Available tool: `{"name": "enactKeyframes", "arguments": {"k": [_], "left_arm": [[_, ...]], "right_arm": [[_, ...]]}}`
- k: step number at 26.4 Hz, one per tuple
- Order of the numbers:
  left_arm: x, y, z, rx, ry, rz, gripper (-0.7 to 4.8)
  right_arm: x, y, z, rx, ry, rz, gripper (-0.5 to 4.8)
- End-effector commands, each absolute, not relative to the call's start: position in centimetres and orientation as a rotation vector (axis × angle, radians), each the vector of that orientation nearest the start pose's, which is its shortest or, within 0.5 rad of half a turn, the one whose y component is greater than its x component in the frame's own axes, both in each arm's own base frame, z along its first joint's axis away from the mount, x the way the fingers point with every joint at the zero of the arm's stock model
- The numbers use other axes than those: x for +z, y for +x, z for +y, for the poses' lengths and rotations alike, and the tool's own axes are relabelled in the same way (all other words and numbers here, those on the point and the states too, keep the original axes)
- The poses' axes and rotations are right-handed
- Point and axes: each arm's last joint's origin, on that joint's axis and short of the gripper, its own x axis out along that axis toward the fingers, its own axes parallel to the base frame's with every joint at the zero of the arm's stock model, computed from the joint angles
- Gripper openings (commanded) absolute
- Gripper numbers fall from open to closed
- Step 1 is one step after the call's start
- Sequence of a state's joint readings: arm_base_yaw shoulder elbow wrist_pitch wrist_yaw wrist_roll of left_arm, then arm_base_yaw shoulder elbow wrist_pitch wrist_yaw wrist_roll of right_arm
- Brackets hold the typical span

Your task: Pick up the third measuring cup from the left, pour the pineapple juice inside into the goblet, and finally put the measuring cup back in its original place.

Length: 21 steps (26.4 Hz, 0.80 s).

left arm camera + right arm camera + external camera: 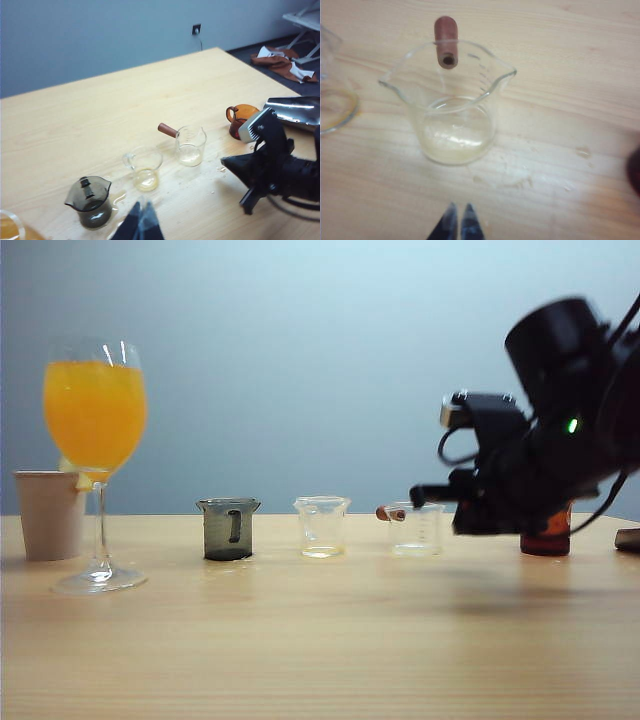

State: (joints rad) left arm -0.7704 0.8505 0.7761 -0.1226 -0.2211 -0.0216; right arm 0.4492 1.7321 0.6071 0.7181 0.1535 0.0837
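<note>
The third measuring cup (416, 530) stands upright on the table, clear, with a reddish-brown handle nub (446, 40). Only a thin pale yellow film of pineapple juice (455, 142) lies in its bottom. My right gripper (418, 494) is shut and holds nothing. Its tips (459, 216) hover just short of the cup, on the side away from the handle. The goblet (95, 410) stands at the far left, its bowl full of orange-yellow liquid. My left gripper (141, 214) is shut and empty above the table, in front of the row of cups.
A beige paper cup (50, 512) stands beside the goblet. A dark grey cup (229, 528) and a clear cup (322, 526) come before the third cup. An amber cup (242, 116) sits behind the right arm. Small wet spots (120, 199) mark the table.
</note>
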Motion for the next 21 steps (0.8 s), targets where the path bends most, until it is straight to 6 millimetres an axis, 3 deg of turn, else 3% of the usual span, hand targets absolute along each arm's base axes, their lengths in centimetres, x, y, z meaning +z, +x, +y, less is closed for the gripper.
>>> {"name": "enactKeyframes", "arguments": {"k": [1,5,9,15,21], "left_arm": [[33.0,12.4,-11.2,-0.579,0.091,0.201,-0.05],[33.6,10.6,-9.7,-0.643,0.057,0.165,-0.05],[31.6,8.0,-7.4,-0.669,-0.001,0.097,-0.05],[28.7,7.9,-7.3,-0.679,-0.066,0.085,-0.05],[24.8,8.7,-8.3,-0.721,-0.075,0.111,-0.05]], "right_arm": [[15.7,26.7,12.8,0.37,-0.041,0.478,-0.05],[18.5,24.7,12.3,0.479,-0.021,0.448,-0.05],[20.9,19.9,10.1,0.523,0.049,0.307,-0.05],[19.7,17.2,8.8,0.523,0.045,0.329,-0.05],[18.2,16.1,8.3,0.52,0.039,0.352,-0.05]]}}
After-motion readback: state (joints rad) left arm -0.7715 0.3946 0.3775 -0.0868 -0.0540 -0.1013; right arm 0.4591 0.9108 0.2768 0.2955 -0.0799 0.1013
